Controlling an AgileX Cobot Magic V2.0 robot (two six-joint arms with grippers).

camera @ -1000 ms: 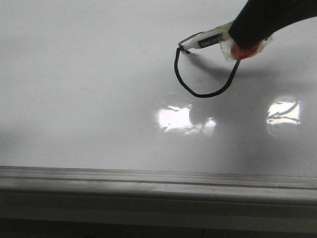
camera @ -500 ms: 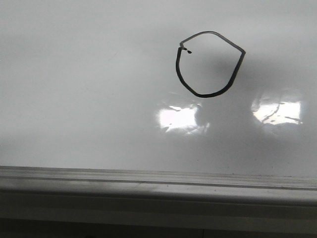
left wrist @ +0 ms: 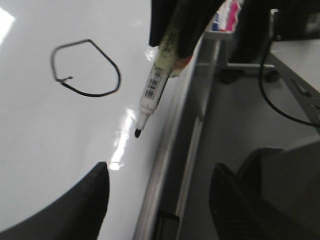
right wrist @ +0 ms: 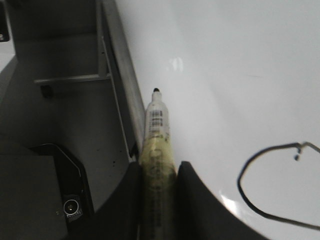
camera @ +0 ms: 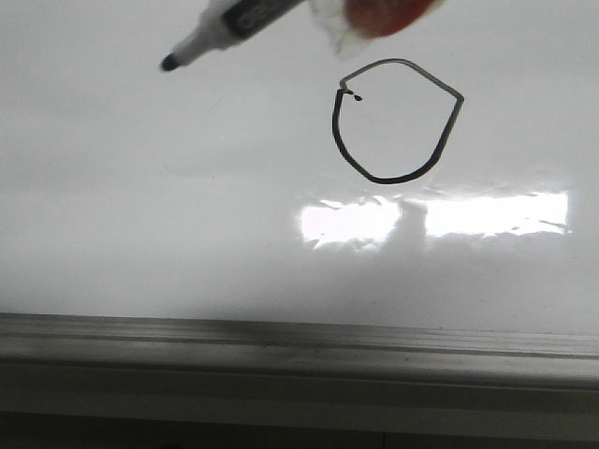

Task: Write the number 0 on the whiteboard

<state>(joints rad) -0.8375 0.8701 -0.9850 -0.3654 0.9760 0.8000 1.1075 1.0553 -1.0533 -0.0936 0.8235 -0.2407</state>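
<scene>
The number 0 point(camera: 388, 179) is a closed black loop on the whiteboard point(camera: 140, 187), with a fainter grey top stroke. A black-tipped marker point(camera: 234, 19) hangs lifted off the board, its tip up and left of the loop. My right gripper point(right wrist: 160, 200) is shut on the marker point(right wrist: 157, 130), whose barrel is wrapped in yellowish tape. The left wrist view shows that marker point(left wrist: 155, 85) beside the number 0 point(left wrist: 90, 94), pointing near the board's rail. My left gripper point(left wrist: 157, 200) is open and empty over the board's edge.
A grey metal rail point(camera: 281, 337) runs along the board's near edge. Bright glare patches point(camera: 342, 223) lie below the loop. Past the rail point(left wrist: 165, 165) are a cart leg point(left wrist: 222, 60), a black cable point(left wrist: 280, 105) and a black device with a lens point(right wrist: 72, 207).
Earlier the marker tip was on the board at the loop's upper left. The loop's top got closed. The marker now sits raised, tip left of the loop.
</scene>
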